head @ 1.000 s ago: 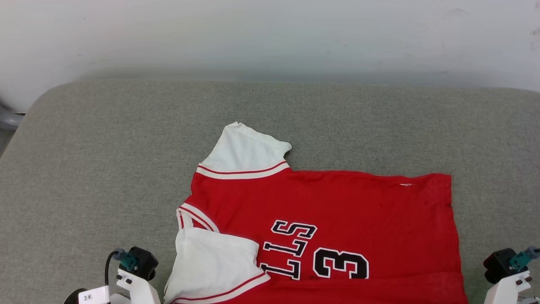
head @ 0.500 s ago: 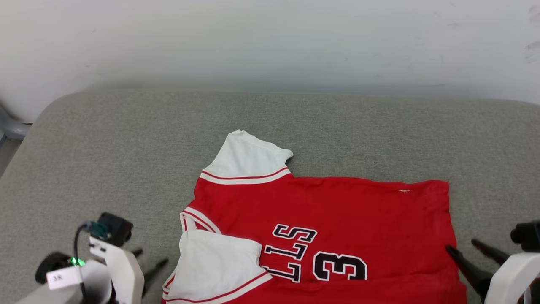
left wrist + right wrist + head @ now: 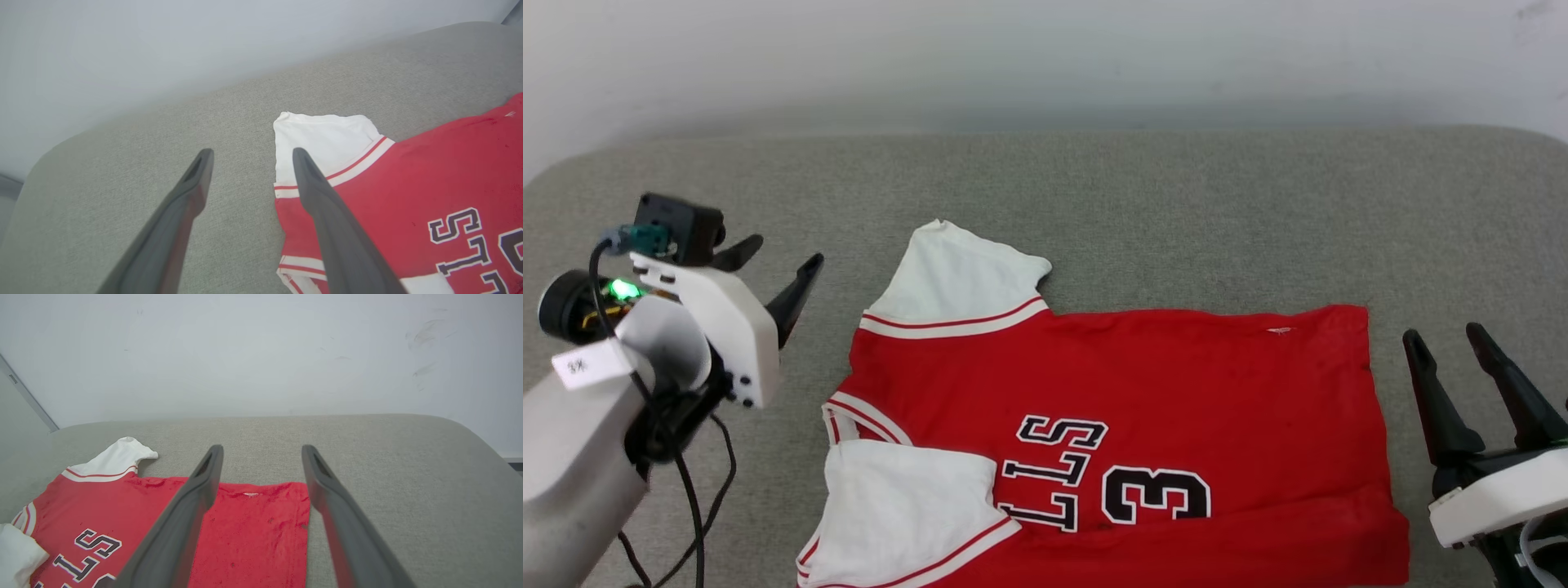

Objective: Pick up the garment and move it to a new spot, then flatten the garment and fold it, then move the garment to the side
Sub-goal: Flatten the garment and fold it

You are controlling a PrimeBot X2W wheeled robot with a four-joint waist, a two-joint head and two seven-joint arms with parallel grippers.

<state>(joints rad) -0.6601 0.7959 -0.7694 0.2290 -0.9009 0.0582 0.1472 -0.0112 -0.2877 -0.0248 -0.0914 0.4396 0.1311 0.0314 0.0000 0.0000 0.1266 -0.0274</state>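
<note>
The garment (image 3: pixel 1160 384) lies flat on the grey padded surface (image 3: pixel 1143 188), collar to the left, hem to the right, black letters and a "3" facing up. One white sleeve (image 3: pixel 956 273) points toward the wall; the other (image 3: pixel 907 510) is folded over the red front. My left gripper (image 3: pixel 783 251) hovers open just left of the far sleeve, holding nothing. My right gripper (image 3: pixel 1444 333) stands open just right of the hem, also holding nothing. The left wrist view has the left gripper (image 3: pixel 252 152) beside the garment (image 3: pixel 429 171). The right gripper (image 3: pixel 262 448) looks over the garment's (image 3: pixel 253 531) hem corner.
A white wall (image 3: pixel 1045 57) runs along the far edge of the surface. Bare grey fabric stretches behind the garment and to both sides. A black cable (image 3: pixel 698 490) hangs from my left arm at the lower left.
Both grippers have opened and risen from the bottom edge, the left to beside the far sleeve, the right to beside the hem. The camera has shifted; the garment lies as before.
</note>
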